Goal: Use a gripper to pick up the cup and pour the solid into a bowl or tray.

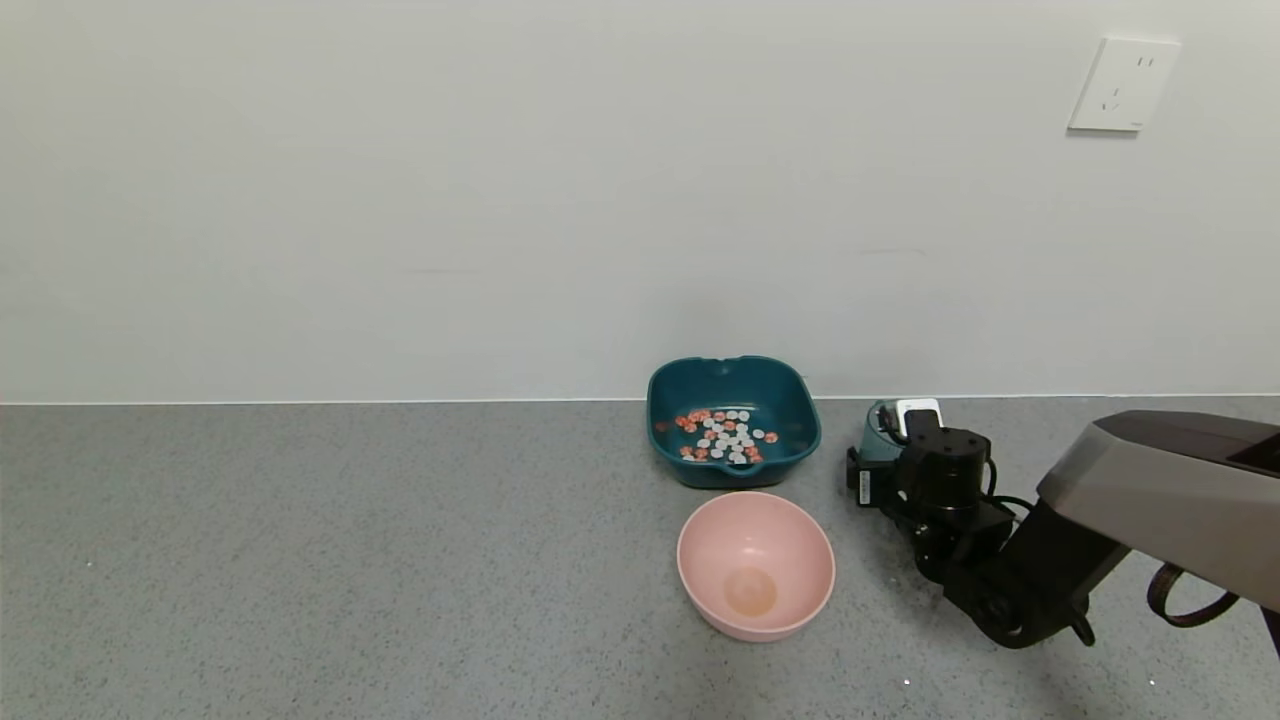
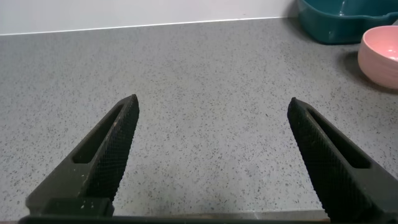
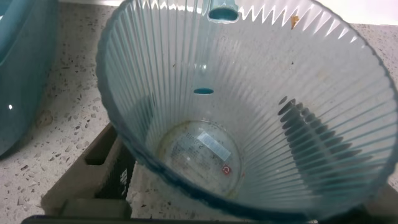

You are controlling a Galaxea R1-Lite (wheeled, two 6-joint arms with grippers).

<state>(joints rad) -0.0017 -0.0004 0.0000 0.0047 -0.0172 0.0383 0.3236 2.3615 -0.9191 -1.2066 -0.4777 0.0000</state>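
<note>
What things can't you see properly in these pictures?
- Cup, head view: mostly hidden behind the right gripper; whether it stands on the counter is unclear.
- Right gripper, right wrist view: fingers blurred through the cup.
- Teal dish and pink bowl, left wrist view: cut off by the edge.

A plain test bench indoors: grey speckled countertop (image 1: pixel 350 560), bare white wall (image 1: pixel 500 200), wall socket (image 1: pixel 1124 84).

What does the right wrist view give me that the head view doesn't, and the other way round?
Only the right wrist view looks inside the cup: empty, a label on its bottom, with the right gripper fingers either side of it. Only the head view shows the solid lying in the teal dish, and the empty pink bowl. Both show the cup, the dish and the speckled counter.
</note>
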